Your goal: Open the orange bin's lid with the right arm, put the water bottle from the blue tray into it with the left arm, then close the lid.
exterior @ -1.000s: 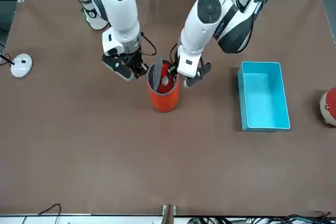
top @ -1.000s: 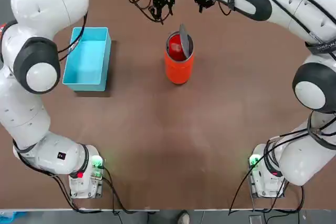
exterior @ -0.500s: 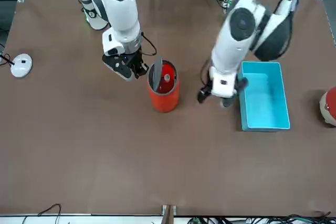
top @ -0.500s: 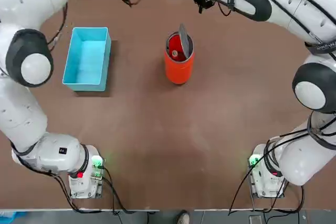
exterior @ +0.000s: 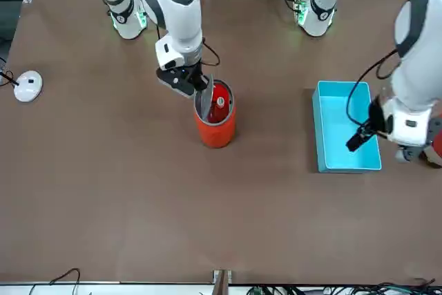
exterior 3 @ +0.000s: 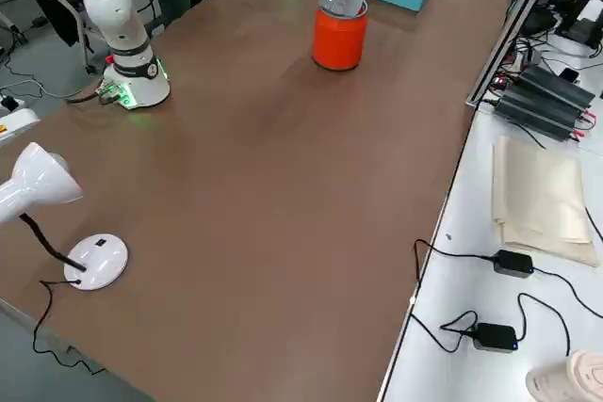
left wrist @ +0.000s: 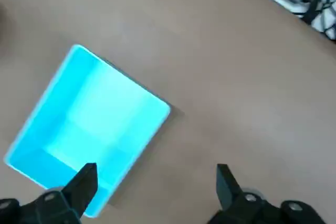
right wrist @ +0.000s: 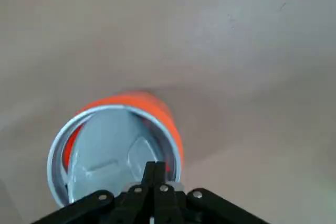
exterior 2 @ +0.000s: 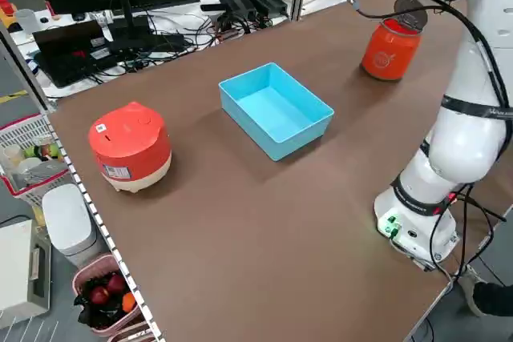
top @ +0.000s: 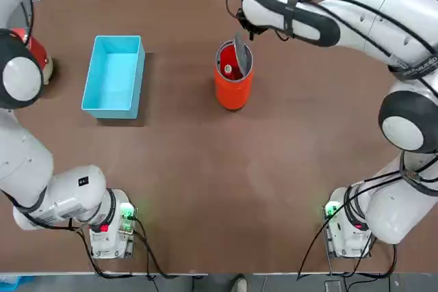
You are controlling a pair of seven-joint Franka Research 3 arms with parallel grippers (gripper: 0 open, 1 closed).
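The orange bin point(top: 233, 87) stands mid-table with its grey lid point(top: 239, 51) tipped up on edge inside the rim. A white cap, seemingly the water bottle point(exterior: 219, 101), shows inside the bin. My right gripper point(exterior: 198, 86) is shut, its tips against the lid's point(right wrist: 113, 150) upper edge. The blue tray point(top: 113, 76) lies empty to the robot's left of the bin. My left gripper point(exterior: 378, 150) hangs open with nothing in it, above the far end of the tray point(left wrist: 89, 129), well away from the bin.
A red-and-cream rounded appliance point(exterior 2: 130, 146) sits beyond the tray at the table's left edge. A white lamp base point(exterior: 27, 86) rests at the right edge. Both arm bases stand at the robot's side of the table.
My left gripper opened, left the bin and swung out past the tray. My right gripper moved in against the raised lid.
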